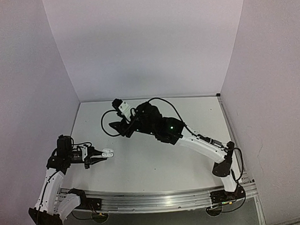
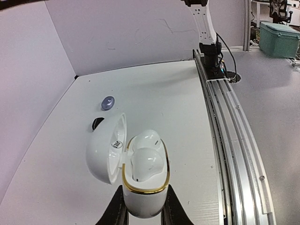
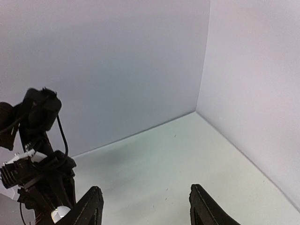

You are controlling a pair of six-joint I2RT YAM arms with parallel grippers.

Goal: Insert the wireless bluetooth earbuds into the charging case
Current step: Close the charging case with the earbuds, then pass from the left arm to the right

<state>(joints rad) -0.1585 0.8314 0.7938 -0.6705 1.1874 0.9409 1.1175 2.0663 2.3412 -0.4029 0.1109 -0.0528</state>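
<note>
White charging case point(image 2: 143, 196) upright in left hand point(image 2: 144, 212), lid point(image 2: 105, 152) leftward

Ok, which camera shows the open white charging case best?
The left wrist view: the charging case fills the foreground, lid open and interior clear, clamped by the left gripper. The top external view shows it only as a small white shape at that gripper's tip. The right wrist view gives no clear sight of it.

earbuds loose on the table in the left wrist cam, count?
2. A grey earbud lies beyond the open case; a black earbud peeks out from behind that case, partly hidden. More may be hidden.
</note>
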